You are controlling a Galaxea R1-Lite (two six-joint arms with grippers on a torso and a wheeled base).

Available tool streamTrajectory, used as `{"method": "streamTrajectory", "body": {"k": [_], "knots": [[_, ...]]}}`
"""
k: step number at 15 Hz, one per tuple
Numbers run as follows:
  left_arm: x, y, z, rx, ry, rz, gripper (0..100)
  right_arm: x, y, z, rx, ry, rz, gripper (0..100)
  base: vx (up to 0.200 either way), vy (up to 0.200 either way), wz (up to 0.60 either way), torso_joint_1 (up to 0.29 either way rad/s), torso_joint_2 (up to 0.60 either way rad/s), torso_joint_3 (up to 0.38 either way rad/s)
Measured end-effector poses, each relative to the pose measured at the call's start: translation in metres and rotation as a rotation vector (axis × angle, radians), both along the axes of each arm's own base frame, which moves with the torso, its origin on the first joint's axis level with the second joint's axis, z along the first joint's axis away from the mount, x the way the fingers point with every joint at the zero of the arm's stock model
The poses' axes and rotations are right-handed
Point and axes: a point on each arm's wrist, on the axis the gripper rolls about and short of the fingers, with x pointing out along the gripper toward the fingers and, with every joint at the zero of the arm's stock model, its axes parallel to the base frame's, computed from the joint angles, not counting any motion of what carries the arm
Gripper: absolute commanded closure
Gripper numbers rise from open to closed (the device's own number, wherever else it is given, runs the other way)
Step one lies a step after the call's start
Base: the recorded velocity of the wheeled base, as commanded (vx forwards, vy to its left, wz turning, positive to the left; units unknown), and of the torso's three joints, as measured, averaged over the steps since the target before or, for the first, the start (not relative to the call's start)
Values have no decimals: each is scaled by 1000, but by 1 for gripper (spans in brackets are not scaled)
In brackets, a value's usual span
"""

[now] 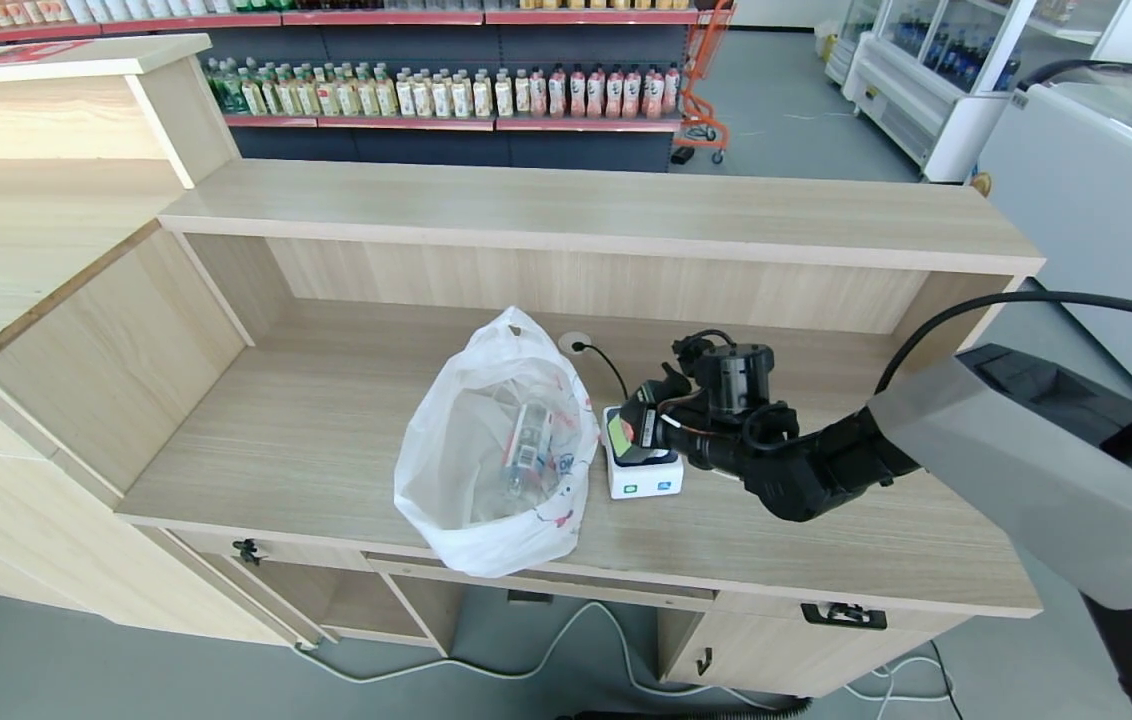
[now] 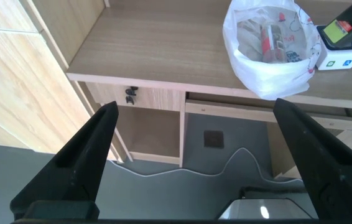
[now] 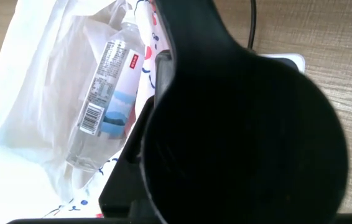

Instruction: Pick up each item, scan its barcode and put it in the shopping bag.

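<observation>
**A:** Where is the right pincer [image 1: 642, 420]?

**B:** Over the wooden surface [image 1: 306, 430], just to the right of the shopping bag [image 1: 446, 440]. It is clenched on a black container [image 1: 626, 434] with a green label.

**A:** And where is the container relative to the scanner?

**B:** It sits tilted, right on top of the white scanner box [image 1: 648, 482]. I can't tell whether the two touch or a sliver of air remains between them.

**A:** What about the bag?

**B:** It is white plastic and stands open-mouthed near the front edge of the surface, just beside the scanner box. A clear water bottle [image 1: 527, 450] lies inside it, leaning with its barcode label facing up.

**A:** And the left pincer [image 2: 196, 112]?

**B:** Released, with the fingers [image 2: 95, 149] spread wide and nothing between them. It hangs in front of the surface and below its edge, over the grey floor [image 2: 163, 199], well apart from the bag.

**A:** Anything else on the surface?

**B:** A black cable [image 1: 608, 364] runs from a round hole behind the bag towards the scanner box.
</observation>
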Motion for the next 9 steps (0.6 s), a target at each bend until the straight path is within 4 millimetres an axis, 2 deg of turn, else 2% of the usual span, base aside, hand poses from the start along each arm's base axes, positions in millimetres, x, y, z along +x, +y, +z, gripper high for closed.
{"method": "streamTrajectory", "body": {"k": [9], "knots": [[0,0,0,-1,0,0,0,9,-9,-5,12,8,-26,100,0,0,0,0,0,0]]}}
